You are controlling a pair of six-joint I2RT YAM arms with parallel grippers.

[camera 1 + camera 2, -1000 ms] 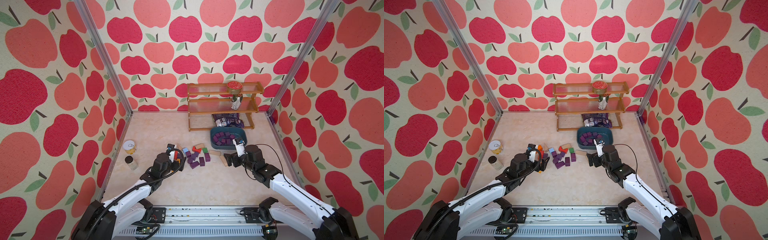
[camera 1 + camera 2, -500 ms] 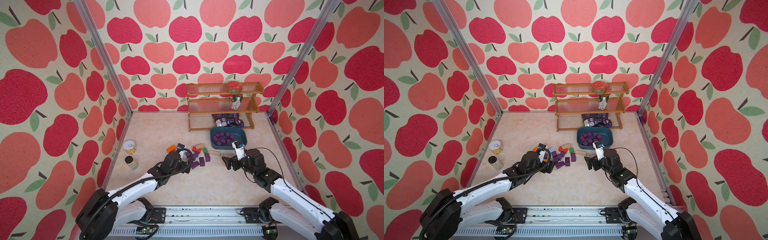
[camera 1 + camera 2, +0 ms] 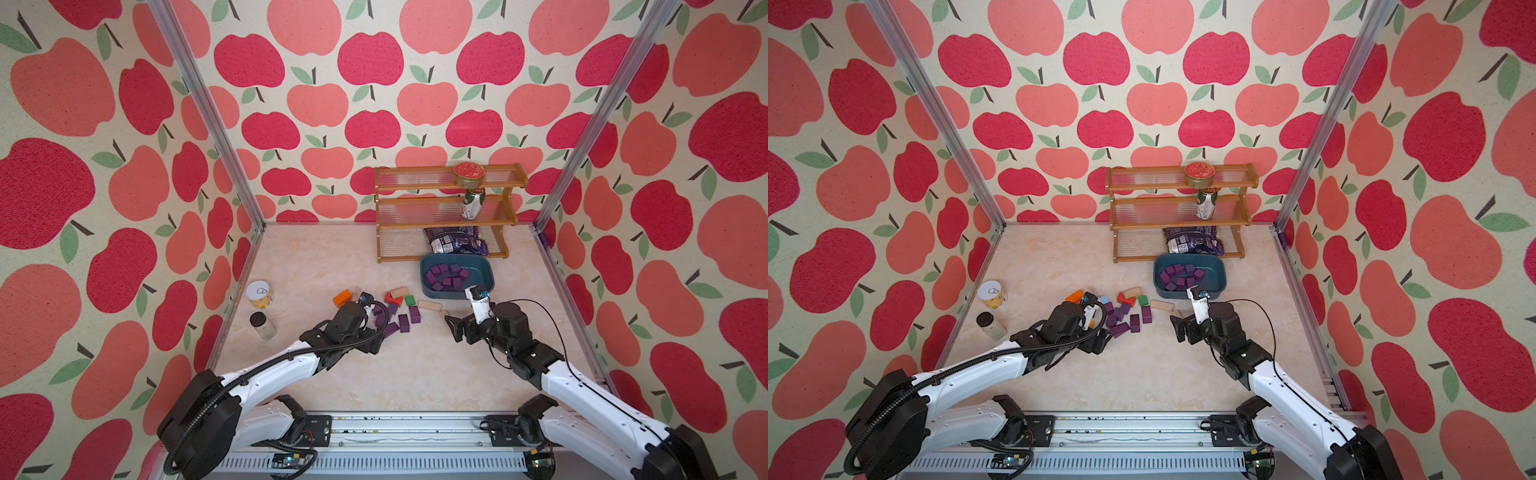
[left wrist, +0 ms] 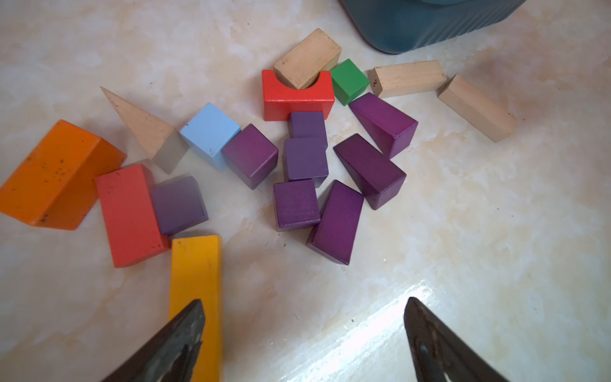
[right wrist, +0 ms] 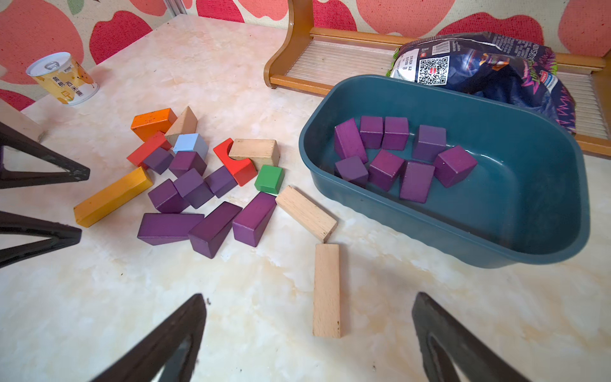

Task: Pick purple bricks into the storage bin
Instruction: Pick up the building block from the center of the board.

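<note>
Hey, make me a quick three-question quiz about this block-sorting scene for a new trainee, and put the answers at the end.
1. True or false: the right claw is holding a block.
2. What sits on the top tier of the wooden rack? A) a red-lidded tin B) a white mug C) a banana
3. How many purple bricks lie on the table, outside the storage bin?
Key: 1, false: it is open and empty. 2, A. 3, eight.
</note>
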